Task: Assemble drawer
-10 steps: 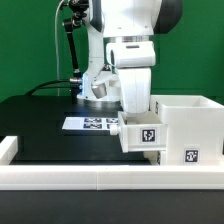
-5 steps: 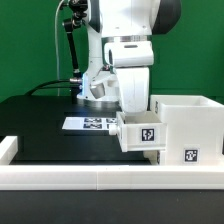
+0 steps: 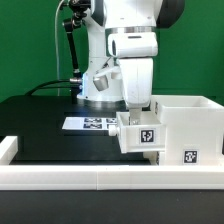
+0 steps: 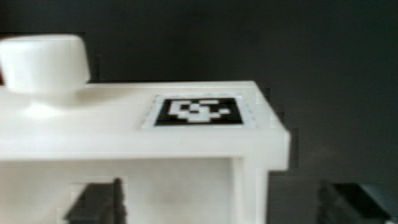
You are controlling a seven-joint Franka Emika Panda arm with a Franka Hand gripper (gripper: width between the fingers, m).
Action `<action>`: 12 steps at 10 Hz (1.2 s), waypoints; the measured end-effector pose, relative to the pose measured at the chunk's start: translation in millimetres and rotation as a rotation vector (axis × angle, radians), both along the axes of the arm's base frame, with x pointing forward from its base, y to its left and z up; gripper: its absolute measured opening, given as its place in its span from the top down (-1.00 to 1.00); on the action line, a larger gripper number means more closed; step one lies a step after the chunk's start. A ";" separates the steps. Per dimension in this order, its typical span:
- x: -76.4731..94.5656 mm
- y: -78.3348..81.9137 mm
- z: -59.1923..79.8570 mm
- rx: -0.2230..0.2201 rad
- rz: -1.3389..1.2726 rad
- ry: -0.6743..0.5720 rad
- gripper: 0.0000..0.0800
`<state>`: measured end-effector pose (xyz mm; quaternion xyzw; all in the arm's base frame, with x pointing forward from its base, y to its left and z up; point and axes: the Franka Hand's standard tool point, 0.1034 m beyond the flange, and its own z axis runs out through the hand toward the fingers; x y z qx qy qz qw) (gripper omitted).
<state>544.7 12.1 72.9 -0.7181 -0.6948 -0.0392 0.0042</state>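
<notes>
A white drawer box [image 3: 185, 130] stands on the black table at the exterior view's right. A smaller white drawer part with a black marker tag [image 3: 148, 135] sits against its left side. In the wrist view this part [image 4: 107, 135] shows a round white knob [image 4: 45, 65] and the tag [image 4: 196, 110]. My gripper [image 3: 135, 108] hangs just above the part, its fingertips partly hidden behind it. In the wrist view the gripper [image 4: 224, 205] is open. One finger [image 4: 93, 205] is in front of the white face, and the other finger [image 4: 356, 205] is over the black table beyond the part's edge.
The marker board [image 3: 88, 124] lies flat on the table left of the drawer part. A white raised border [image 3: 60, 178] runs along the table's front, with an end block [image 3: 8, 148] at the left. Cables hang behind the arm's base.
The arm's wrist has shifted a little toward the exterior view's right and turned. The drawer parts have not moved.
</notes>
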 end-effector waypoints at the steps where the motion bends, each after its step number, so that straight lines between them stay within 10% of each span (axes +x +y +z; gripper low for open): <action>1: 1.6 -3.8 6.7 -0.007 -0.003 0.005 -0.50; 5: 26.1 -40.5 48.5 -0.046 0.011 0.011 -0.62; 9: 25.9 -54.8 42.0 -0.031 0.018 0.020 -0.62; 12: 22.0 -76.1 5.2 0.139 0.028 0.045 -0.62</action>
